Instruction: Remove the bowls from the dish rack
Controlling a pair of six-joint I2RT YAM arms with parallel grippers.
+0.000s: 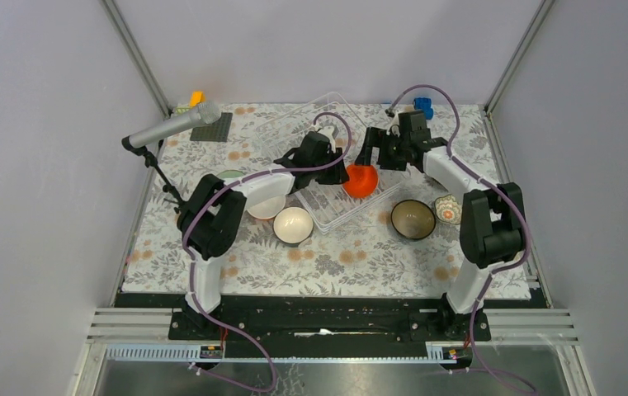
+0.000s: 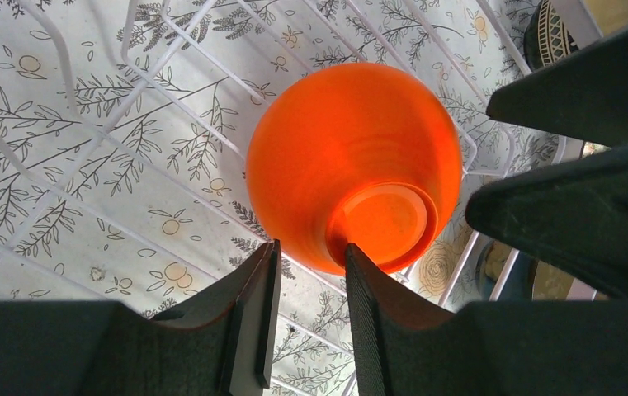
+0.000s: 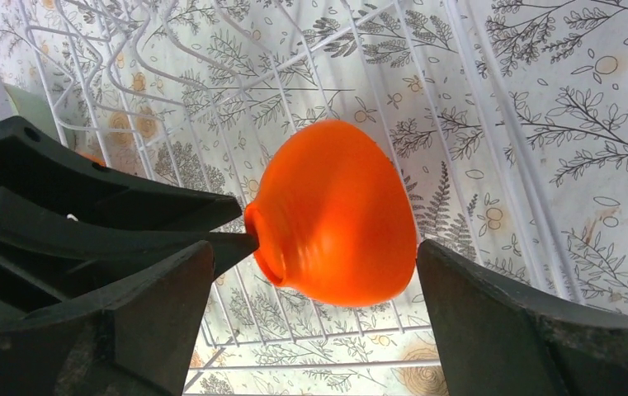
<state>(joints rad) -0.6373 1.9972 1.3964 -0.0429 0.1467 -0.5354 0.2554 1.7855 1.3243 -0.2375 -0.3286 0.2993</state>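
Note:
An orange bowl (image 1: 359, 181) rests tilted on its side in the right part of the clear wire dish rack (image 1: 320, 124). My left gripper (image 1: 340, 174) is part open at it: in the left wrist view (image 2: 309, 247) a fingertip touches the edge of the bowl's (image 2: 351, 157) foot ring. My right gripper (image 1: 374, 155) is open wide. In the right wrist view (image 3: 314, 247) its fingers (image 3: 162, 313) stand on either side of the bowl (image 3: 335, 214) without touching it. The rack's wires (image 3: 310, 49) lie below.
On the mat stand two white bowls (image 1: 293, 224) (image 1: 266, 207), a dark brown bowl (image 1: 413, 219), a patterned bowl (image 1: 448, 208) and a pale green one (image 1: 229, 175). A microphone (image 1: 174, 128), a dark grey plate (image 1: 213, 126) and a blue toy (image 1: 422, 106) are at the back.

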